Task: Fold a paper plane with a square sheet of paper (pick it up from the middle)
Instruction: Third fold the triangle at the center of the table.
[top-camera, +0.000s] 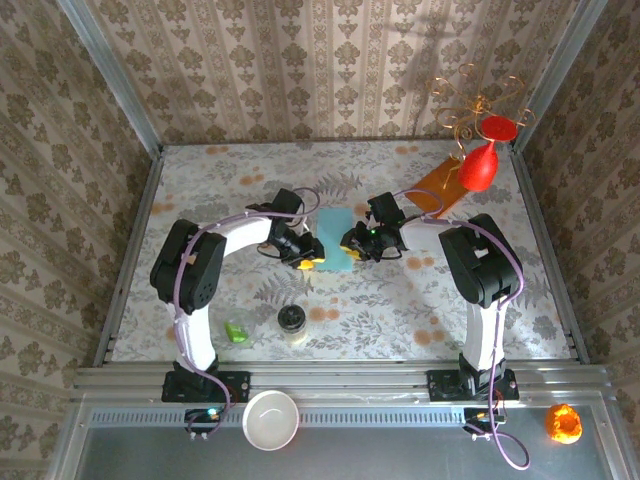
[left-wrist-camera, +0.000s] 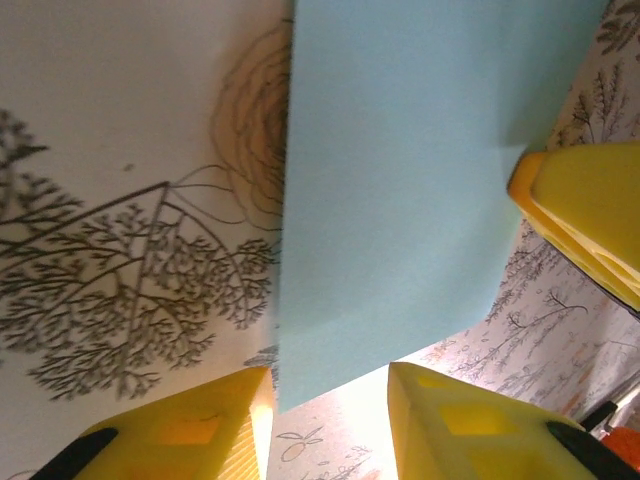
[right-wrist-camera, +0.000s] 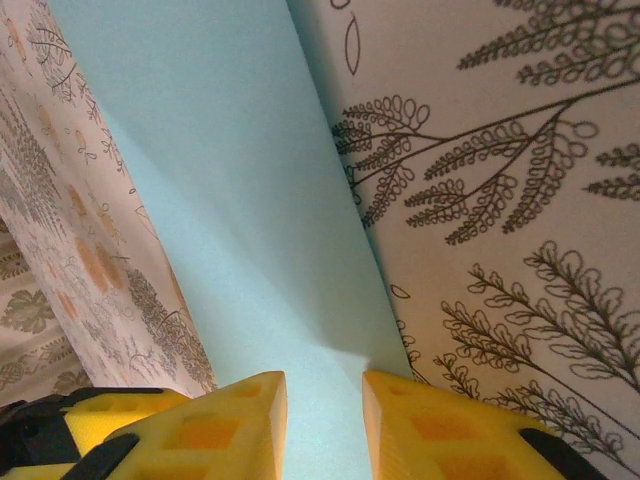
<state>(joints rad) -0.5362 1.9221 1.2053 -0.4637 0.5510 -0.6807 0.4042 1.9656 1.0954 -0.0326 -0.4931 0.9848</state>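
Observation:
The square sheet of paper (top-camera: 337, 232), light blue, lies flat on the patterned table as an upright rectangle between my two grippers. A paper plane is out of view. My left gripper (top-camera: 309, 262) sits at the sheet's near left corner. In the left wrist view its yellow fingers (left-wrist-camera: 210, 425) stand apart, the left gripper (left-wrist-camera: 327, 375) open over the corner of the sheet (left-wrist-camera: 390, 190). My right gripper (top-camera: 352, 246) is at the near right edge. In the right wrist view the right gripper (right-wrist-camera: 322, 380) is open, and the blue sheet (right-wrist-camera: 230, 200) runs flat under the gap.
An orange-brown sheet (top-camera: 432, 187) lies at the back right under a red glass (top-camera: 480, 165) on a wire stand. A small jar (top-camera: 292, 322) and a green piece (top-camera: 236, 331) sit near the front. A white bowl (top-camera: 271, 418) rests on the rail.

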